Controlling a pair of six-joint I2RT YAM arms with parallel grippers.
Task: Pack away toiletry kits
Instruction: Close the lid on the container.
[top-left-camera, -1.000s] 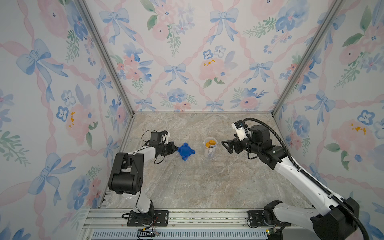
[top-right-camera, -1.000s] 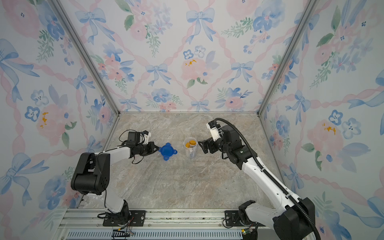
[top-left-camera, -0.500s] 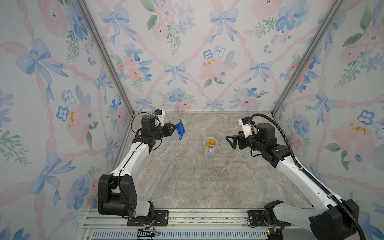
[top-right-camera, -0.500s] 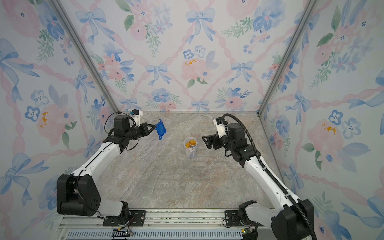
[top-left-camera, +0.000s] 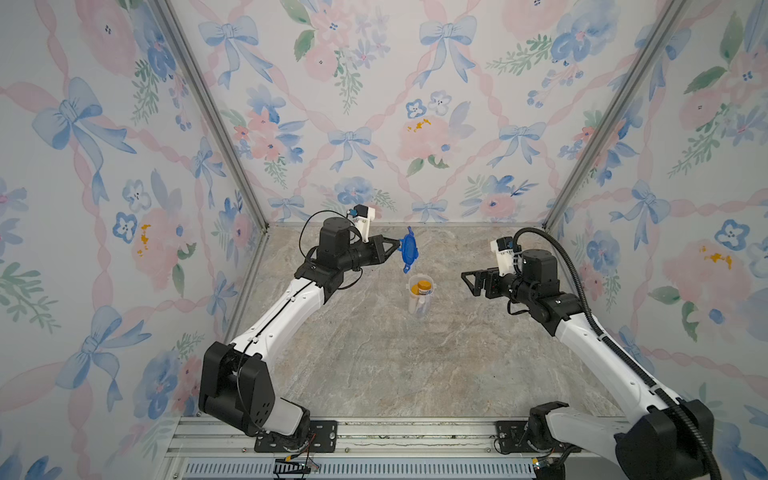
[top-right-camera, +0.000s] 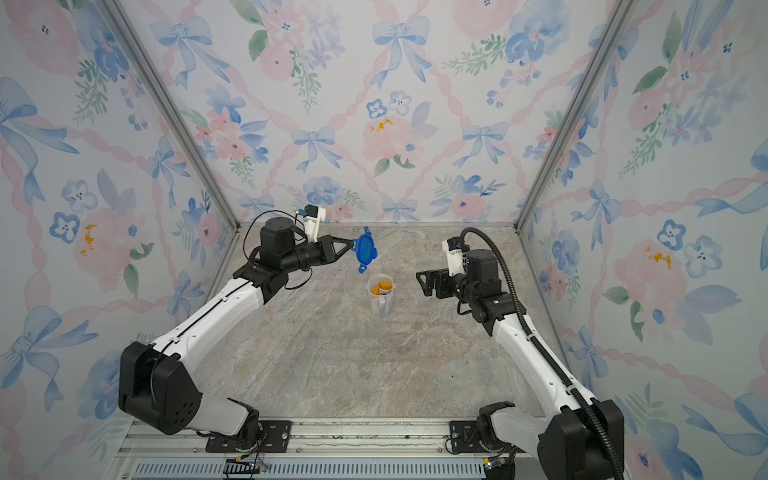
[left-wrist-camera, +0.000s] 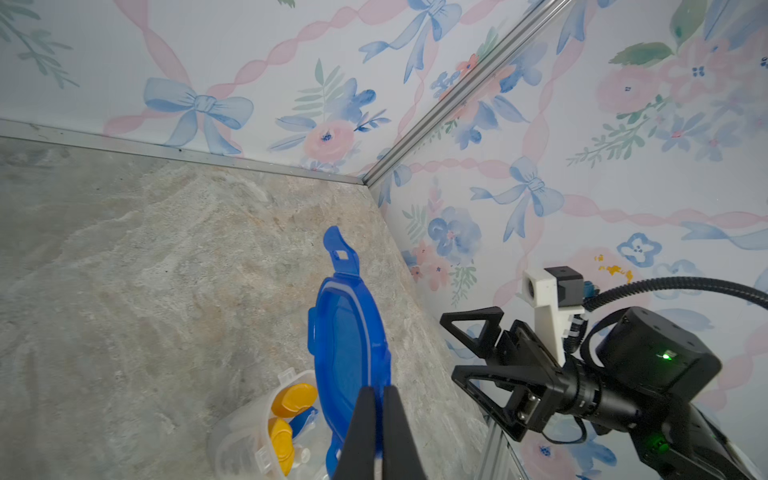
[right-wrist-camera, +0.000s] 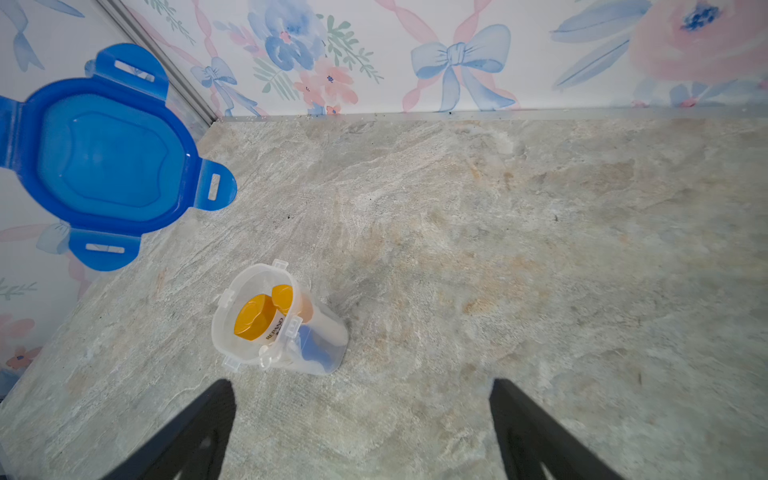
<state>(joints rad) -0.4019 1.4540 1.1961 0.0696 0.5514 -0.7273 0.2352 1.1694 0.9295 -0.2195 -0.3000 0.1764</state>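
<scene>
While the left arm is raised off the counter (top-left-camera: 374, 365), its tool (top-left-camera: 398, 245) (top-right-camera: 353, 245) is pinched tight on one edge of the blue lid (top-left-camera: 409, 249) (top-right-camera: 365, 250). The left wrist view shows the two fingers pressed together on the lid's near rim.

Count: 1 lid, 1 clear cup, 2 tools, 2 yellow caps.

Lid: held on edge in the air, above and just to the left of the clear cup (top-left-camera: 419, 309) (top-right-camera: 384, 309), not touching it. The right wrist view shows its hollow face (right-wrist-camera: 112, 158) and four tabs, one of them cut off by the frame edge.

Cup: upright on the counter between the two arms, mouth uncovered. The toiletry kits are inside it:
- short bottle, wide yellow cap up (right-wrist-camera: 253, 318)
- slim tube, smaller yellow cap (right-wrist-camera: 282, 298), beside the bottle
- toothbrush, seen only as a blue shape through the cup wall (right-wrist-camera: 309, 345)
- toothpaste tube: cannot be made out; only some white pieces show low in the cup.

Right tool (top-left-camera: 468, 283) (top-right-camera: 422, 284): jaws spread wide, holding nothing, pointed at the cup from its right and well clear of it. In the right wrist view only the two dark finger ends (right-wrist-camera: 208, 415) enter the frame.
</scene>
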